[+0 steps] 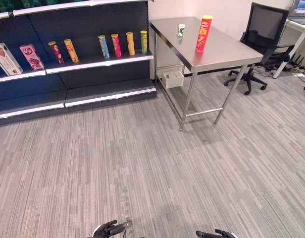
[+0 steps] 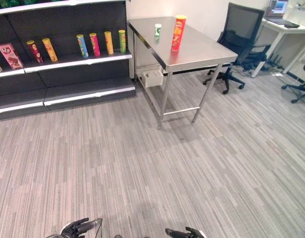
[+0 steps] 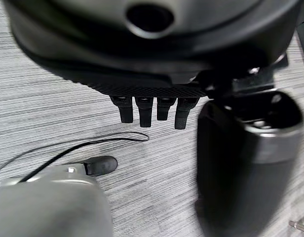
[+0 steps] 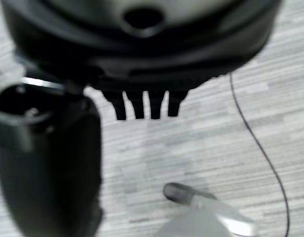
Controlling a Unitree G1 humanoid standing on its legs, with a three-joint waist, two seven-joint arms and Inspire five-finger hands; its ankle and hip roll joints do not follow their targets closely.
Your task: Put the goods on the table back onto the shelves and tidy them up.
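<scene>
Grey striped carpet (image 1: 142, 163) covers the whole floor. Against the far wall (image 1: 167, 9) stands a dark shelving unit (image 1: 73, 94) with pale edge strips, and beside it a steel table (image 1: 227, 52) on slim legs. A black office chair (image 1: 261, 34) sits just beyond, near a white desk (image 2: 283, 25).

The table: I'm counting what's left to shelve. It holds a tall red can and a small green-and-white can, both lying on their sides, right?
Not quite. The tall red can and the small green-and-white can both stand upright on the table, as the left eye view shows. Neither lies on its side.
</scene>
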